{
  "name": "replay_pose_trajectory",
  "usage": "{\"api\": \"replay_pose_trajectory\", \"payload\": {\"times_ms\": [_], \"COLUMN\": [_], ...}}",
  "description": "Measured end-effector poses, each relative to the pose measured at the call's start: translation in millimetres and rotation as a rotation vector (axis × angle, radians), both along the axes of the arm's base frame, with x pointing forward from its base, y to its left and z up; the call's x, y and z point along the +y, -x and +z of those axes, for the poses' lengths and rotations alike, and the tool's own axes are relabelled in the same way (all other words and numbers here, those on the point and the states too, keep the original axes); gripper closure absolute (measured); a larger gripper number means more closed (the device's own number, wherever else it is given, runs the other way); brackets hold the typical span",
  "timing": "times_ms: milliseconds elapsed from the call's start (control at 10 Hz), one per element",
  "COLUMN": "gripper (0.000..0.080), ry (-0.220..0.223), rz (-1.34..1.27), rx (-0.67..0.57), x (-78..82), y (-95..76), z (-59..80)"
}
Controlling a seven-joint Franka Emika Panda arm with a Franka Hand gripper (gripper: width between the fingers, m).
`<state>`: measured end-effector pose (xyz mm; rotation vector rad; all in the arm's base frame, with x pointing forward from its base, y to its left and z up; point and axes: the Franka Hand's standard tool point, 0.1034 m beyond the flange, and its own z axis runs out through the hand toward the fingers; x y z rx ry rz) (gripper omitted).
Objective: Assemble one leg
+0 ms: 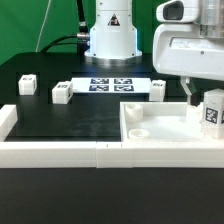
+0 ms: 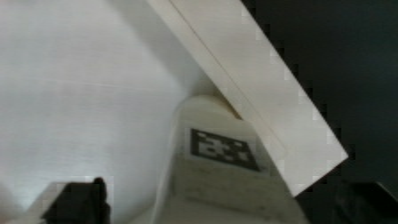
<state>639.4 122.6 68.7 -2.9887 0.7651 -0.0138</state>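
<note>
A leg (image 1: 212,112), a small white block with a square tag, stands upright at the corner of the large white panel (image 1: 160,128) on the exterior view's right. My gripper (image 1: 203,100) hangs over it with a finger on either side. In the wrist view the leg (image 2: 222,160) rises between the fingers, and a strip of bare panel (image 2: 71,90) shows between one dark finger (image 2: 75,203) and the leg. My gripper (image 2: 217,208) stands open around the leg. Three more legs lie on the black table (image 1: 27,85) (image 1: 62,93) (image 1: 158,89).
The marker board (image 1: 110,84) lies in front of the robot base (image 1: 110,40). A white rail (image 1: 60,150) runs across the table. The panel's raised edge (image 2: 249,80) crosses the wrist view, with black table beyond it.
</note>
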Motion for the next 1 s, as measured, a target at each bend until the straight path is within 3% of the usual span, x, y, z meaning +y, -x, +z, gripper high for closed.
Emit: {"api": "replay_pose_trajectory", "payload": {"times_ms": [400,1000], "gripper": [0.0151,0.0151], "ry": [0.016,0.03], "rz": [0.496,0.863], "rx": [-0.015,-0.041], "x": [0.3,-1.8], "y": [-4.4,-5.8], "z": [2.5,2.4]}}
